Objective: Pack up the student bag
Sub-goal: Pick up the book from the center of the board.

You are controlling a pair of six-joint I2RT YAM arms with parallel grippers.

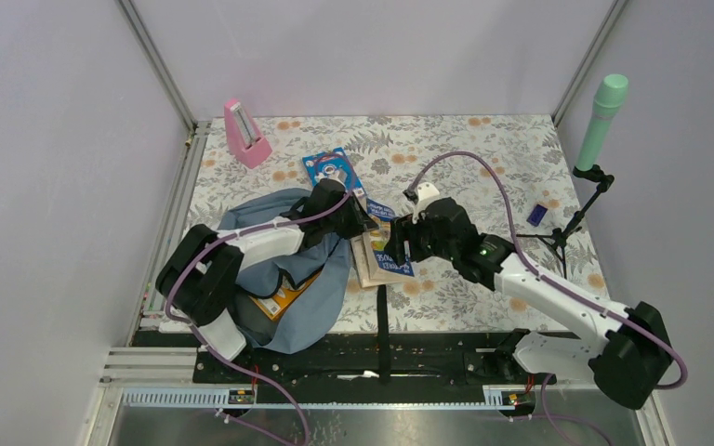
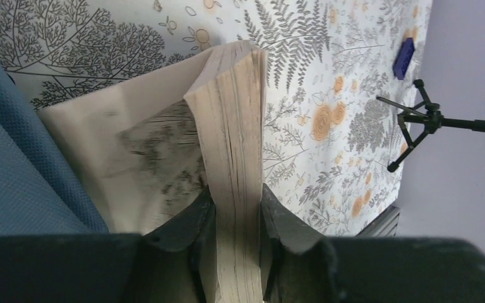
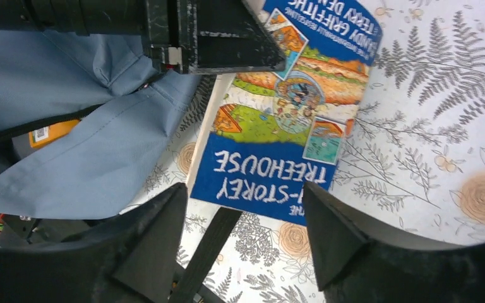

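The student bag [image 1: 321, 288], grey-blue fabric, lies open at the left under my left arm; it also fills the left of the right wrist view [image 3: 95, 158]. A thick paperback with a blue cover [image 1: 392, 255] lies beside its mouth on the floral table. My left gripper [image 2: 237, 203] is shut on the paperback's page block [image 2: 230, 126] at one edge, seen in the overhead view [image 1: 363, 218]. Just above the cover's title end [image 3: 271, 177], my right gripper [image 3: 243, 237] hangs open and touches nothing. A black bag strap [image 3: 211, 249] runs under it.
An orange book [image 1: 284, 299] shows inside the bag. At the back stand a pink metronome [image 1: 244, 133] and a blue packaged item [image 1: 332, 172]. On the right are a small blue object [image 1: 537, 215] and a green microphone on a black tripod [image 1: 602, 116].
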